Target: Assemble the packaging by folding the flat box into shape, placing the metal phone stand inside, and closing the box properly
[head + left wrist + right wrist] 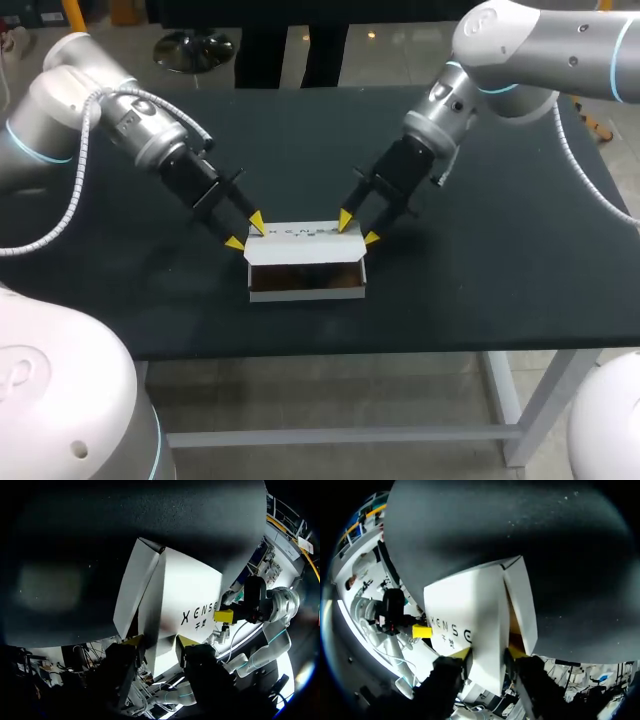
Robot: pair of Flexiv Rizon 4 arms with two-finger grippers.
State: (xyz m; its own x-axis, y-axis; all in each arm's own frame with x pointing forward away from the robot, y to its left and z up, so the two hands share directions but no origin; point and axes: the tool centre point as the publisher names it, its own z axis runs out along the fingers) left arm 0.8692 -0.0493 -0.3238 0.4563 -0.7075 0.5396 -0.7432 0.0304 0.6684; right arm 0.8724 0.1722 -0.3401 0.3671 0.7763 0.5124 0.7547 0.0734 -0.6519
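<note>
the table (480, 300) has a flat, dark, matte top carried on pale metal legs, with a low crossbar joining them under the front. one white cardboard box (306, 272) lies directly on it, long side along the front edge. the box is open: its lid flap is folded forward partway over it, printed face showing, and the inside looks brownish. the dark top stretches wide to both sides of the box and reaches farther behind it than in front.
</note>
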